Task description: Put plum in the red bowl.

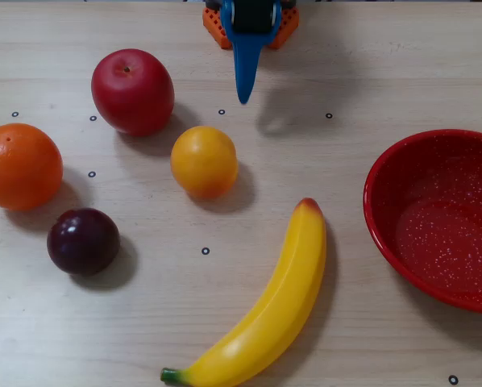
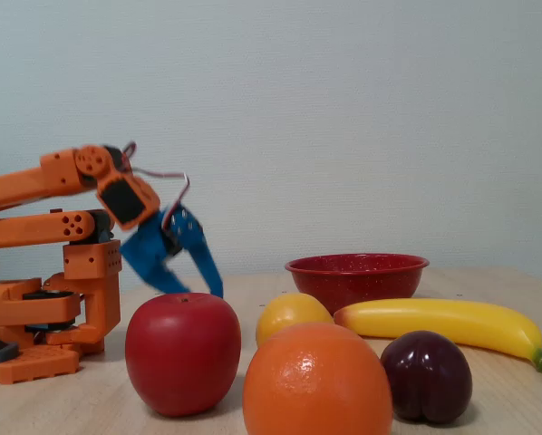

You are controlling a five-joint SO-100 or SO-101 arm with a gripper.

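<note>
The plum (image 1: 83,241) is small, dark purple and glossy, and lies at the left front of the table; in the fixed view it (image 2: 427,375) sits nearest the camera on the right. The red bowl (image 1: 384,173) with white speckles stands empty at the right edge; in the fixed view it (image 2: 356,277) is behind the fruit. My blue gripper (image 1: 243,97) hangs at the far middle of the table, well away from plum and bowl. In the fixed view the gripper (image 2: 203,292) points down just above the table with its jaws a little apart and nothing between them.
A red apple (image 1: 132,90), an orange (image 1: 19,165), a yellow-orange round fruit (image 1: 204,161) and a banana (image 1: 265,310) lie on the wooden table. The banana lies between plum and bowl. The orange arm base (image 2: 44,308) stands at the far edge.
</note>
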